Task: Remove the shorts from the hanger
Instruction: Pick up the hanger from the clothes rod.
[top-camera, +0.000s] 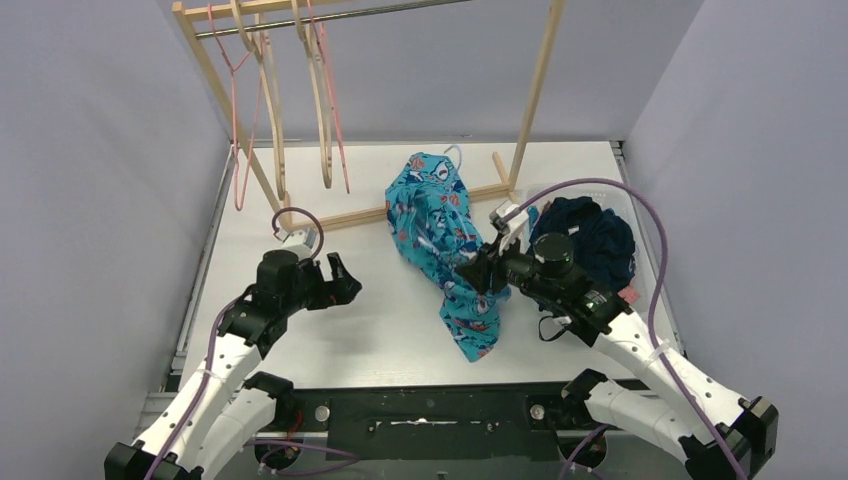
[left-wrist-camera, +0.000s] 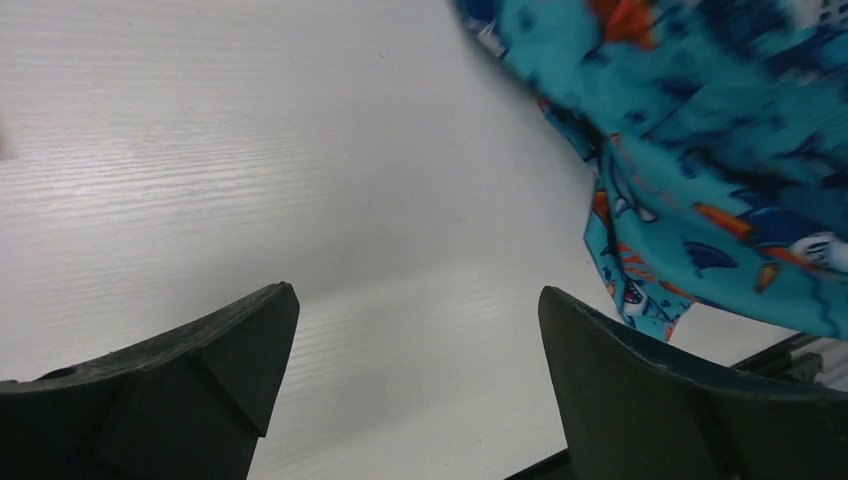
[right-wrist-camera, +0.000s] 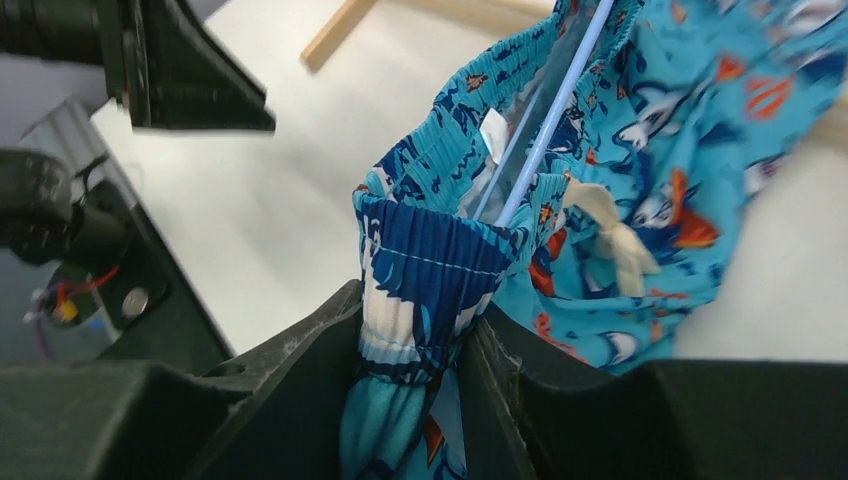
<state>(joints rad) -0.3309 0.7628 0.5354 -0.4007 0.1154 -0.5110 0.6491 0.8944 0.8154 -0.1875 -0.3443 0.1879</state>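
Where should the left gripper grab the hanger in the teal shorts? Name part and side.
Probably the bare hook poking out at the far end of the teal shorts; the rest lies mostly under fabric. Come from the left: the right gripper is shut on the waistband on the right side.

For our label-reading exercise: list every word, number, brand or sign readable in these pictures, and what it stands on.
No text can be read anywhere.
Small white sewn-in tag inside the waistband of the teal shark-print fabric shorts: too blurred to read.
The shorts' print: pictures only, no letters.
Black right gripper clamping the waistband: no marking visible.
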